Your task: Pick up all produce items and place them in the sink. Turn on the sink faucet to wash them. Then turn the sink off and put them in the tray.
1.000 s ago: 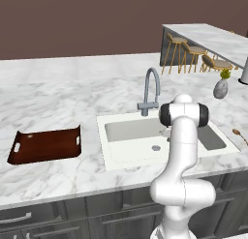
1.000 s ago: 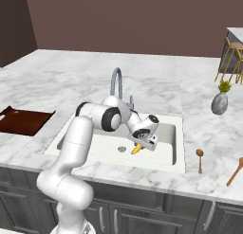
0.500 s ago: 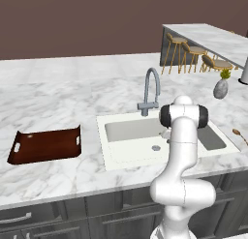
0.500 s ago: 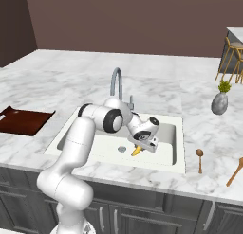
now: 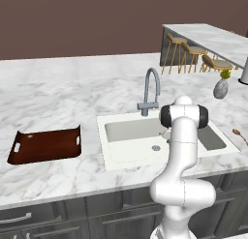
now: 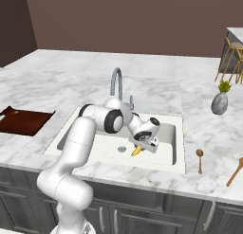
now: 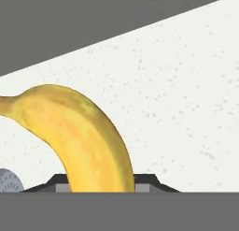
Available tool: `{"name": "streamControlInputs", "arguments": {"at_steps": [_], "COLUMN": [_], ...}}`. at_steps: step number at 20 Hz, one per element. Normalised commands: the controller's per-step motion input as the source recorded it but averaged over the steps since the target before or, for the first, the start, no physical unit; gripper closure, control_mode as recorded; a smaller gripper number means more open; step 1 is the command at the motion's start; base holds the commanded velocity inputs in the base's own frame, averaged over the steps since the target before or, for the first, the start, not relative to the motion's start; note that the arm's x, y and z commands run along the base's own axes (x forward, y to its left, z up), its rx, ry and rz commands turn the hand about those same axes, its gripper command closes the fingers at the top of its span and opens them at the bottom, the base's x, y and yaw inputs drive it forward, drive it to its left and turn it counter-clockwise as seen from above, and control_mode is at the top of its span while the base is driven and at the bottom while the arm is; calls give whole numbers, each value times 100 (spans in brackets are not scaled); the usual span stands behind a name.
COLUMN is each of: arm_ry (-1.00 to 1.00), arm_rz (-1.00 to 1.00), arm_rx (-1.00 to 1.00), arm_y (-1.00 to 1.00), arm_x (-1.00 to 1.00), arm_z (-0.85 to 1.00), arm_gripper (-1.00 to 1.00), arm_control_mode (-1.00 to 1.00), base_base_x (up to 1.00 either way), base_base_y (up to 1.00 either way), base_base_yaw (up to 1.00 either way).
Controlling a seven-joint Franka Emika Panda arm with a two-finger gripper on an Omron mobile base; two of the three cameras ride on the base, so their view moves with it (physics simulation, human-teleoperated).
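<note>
My hand point(image 6: 141, 148) is closed part-way on one banana point(image 6: 136, 150), gripping it between the fingers; in the hand view the banana point(image 7: 79, 136) rises from between the dark fingertips and curves up and to the left. Hand and banana sit low inside the sink point(image 6: 167, 158), above its white floor. One round metal drain point(image 6: 122, 148) lies just to my left of the banana tip. In the left base view my own arm hides the hand.

Count: one banana, one sink, one faucet point(image 6: 116, 82), one tray point(image 5: 46, 145), two wooden spoons point(image 6: 200, 159), one grey pineapple with a green crown, and several stools point(image 5: 193, 56) at a far second counter.

Edges and room: the faucet stands at the back rim of the sink, behind my forearm. The sink's white walls enclose the hand on all sides, with the front rim nearest. The tray rests on the tabletop point(image 5: 63, 93) well to my left of the sink, with bare marble between them. The spoons lie on the marble to my right of the sink, apart from it.
</note>
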Motion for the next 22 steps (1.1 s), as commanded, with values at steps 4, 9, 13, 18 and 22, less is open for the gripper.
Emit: {"name": "streamControlInputs", "arguments": {"at_steps": [4,9,13,18,22], "arm_ry": [1,0,-2,-5,-5], "arm_rz": [0,0,0,0,0], "arm_rx": [-1,0,0,-3,-2], "arm_y": [0,0,-1,0,0], "arm_x": [-2,-8,-21,-28,-25], "arm_z": [-7,2,13,38,56], "arm_gripper": [-100,-100,-100,-100,-100], "arm_control_mode": [-100,-100,-100,-100,-100], "base_base_x": [0,0,0,0,0], "base_base_y": [0,0,0,0,0], "base_base_yaw": [0,0,0,0,0]}}
